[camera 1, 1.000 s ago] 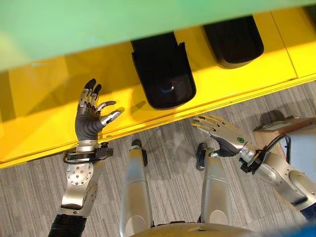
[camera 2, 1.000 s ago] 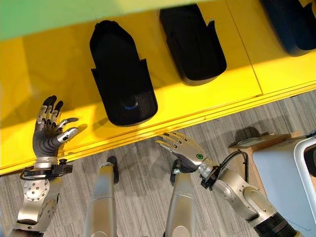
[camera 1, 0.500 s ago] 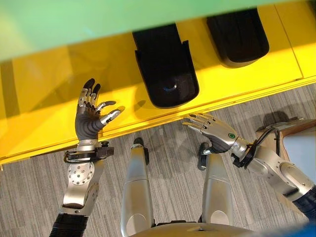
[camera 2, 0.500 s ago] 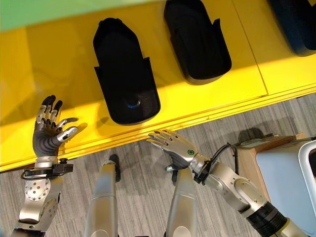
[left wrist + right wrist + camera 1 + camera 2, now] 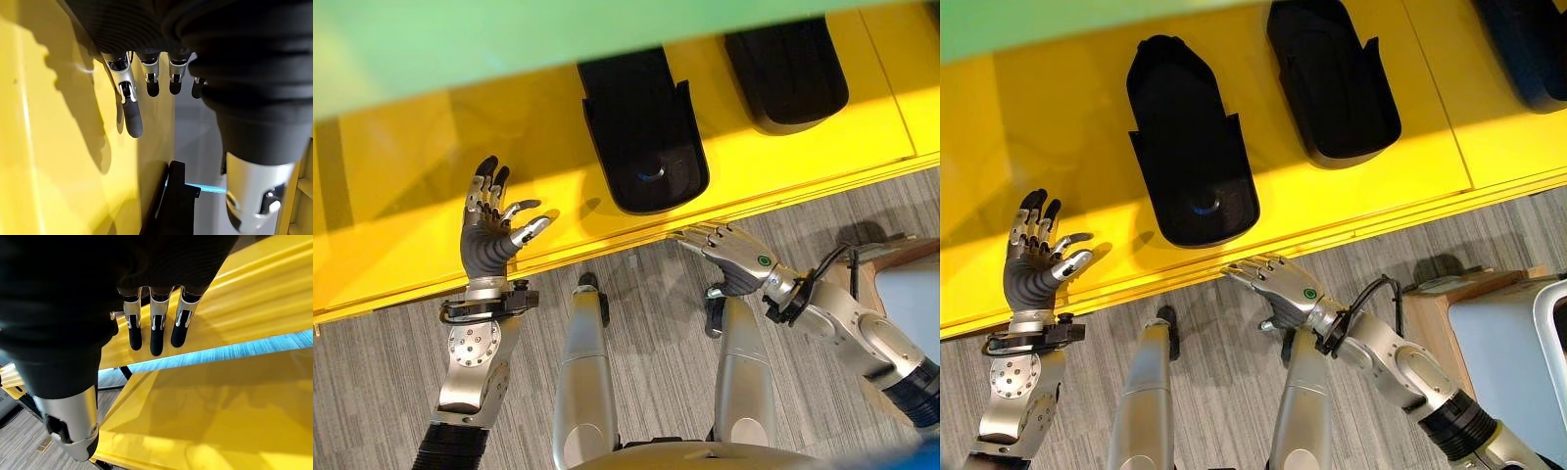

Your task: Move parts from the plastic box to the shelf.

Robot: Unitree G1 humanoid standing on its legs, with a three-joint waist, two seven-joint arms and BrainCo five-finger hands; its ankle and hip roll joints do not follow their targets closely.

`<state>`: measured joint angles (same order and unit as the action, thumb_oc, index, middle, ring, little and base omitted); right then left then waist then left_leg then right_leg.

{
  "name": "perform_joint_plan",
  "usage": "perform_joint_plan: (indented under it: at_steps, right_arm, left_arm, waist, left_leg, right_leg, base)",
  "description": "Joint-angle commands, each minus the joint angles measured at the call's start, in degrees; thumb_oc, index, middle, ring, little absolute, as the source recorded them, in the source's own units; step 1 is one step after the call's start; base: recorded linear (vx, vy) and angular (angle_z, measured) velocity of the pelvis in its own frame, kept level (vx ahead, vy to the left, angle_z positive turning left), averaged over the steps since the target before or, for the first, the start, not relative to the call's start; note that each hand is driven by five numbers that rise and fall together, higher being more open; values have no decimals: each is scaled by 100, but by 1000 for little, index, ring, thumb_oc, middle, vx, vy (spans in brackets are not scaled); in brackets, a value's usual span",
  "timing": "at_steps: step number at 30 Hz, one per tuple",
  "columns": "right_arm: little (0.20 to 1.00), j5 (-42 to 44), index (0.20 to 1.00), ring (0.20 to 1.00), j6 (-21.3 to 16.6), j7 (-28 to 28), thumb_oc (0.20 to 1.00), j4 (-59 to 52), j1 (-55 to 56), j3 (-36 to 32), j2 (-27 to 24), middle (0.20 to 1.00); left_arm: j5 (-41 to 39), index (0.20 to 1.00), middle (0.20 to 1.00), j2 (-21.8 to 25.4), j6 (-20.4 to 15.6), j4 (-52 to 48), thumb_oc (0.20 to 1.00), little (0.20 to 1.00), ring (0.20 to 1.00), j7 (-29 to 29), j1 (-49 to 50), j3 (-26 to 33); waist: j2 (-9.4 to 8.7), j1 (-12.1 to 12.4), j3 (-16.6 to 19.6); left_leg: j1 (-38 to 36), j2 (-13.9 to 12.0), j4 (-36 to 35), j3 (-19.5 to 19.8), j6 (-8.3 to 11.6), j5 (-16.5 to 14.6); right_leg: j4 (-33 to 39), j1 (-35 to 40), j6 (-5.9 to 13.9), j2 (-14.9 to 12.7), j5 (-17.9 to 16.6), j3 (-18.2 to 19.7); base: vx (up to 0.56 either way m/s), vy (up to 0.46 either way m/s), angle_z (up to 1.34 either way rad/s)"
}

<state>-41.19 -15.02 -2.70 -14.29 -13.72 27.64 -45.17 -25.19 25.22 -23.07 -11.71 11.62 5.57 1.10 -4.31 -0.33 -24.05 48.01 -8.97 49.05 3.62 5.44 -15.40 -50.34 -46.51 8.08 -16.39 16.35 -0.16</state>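
- My left hand [image 5: 487,243]: fingers [image 5: 131,110] spread and straight, holding nothing, raised over the front part of the yellow shelf [image 5: 401,196].
- My right hand [image 5: 1283,284]: fingers [image 5: 156,333] extended and relaxed, also empty, hovering just at the shelf's front edge, near the closest part.
- Parts: one black part [image 5: 1193,157] lies on the shelf just past my right hand, long axis running away from me, with a small blue glint in its near end.
- Second black part [image 5: 1332,78] lies beside it to the right, apart from it, same orientation.
- A third dark part [image 5: 1528,49] shows at the shelf's far right corner, cut off by the frame.
- Pale box [image 5: 1513,352] on a wooden stand sits on the floor to my right; probably the plastic box, contents not visible.
- Progress, my judgement: at least two parts already on the shelf, nothing in hand now.
- Left to do: can't tell how many parts remain; next is likely back to the box.
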Motion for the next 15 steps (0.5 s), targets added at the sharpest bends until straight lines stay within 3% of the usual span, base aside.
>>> perform_joint_plan:
  at_steps: [1, 15]
  right_arm:
    - [1000, 111, 1000, 1000, -28, -295, 1000, -63, -165, 13, 197, 1000]
    - [1000, -34, 1000, 1000, 7, -422, 1000, -67, -545, 90, 212, 1000]
  left_arm:
    - [126, 1000, 1000, -50, 101, 351, 1000, 1000, 1000, 110, 305, -91]
    - [114, 1000, 1000, -57, 86, 367, 1000, 1000, 1000, 125, 344, -83]
  waist:
    - [-74, 116, 82]
    - [-54, 182, 100]
  left_leg:
    - [237, -31, -346, 102, -62, 623]
    - [311, 3, -268, 106, -89, 591]
  right_leg:
    - [14, -133, -175, -74, -421, 58]
    - [-70, -205, -182, -98, -390, 63]
  base:
    - [0, 0, 0]
    - [0, 0, 0]
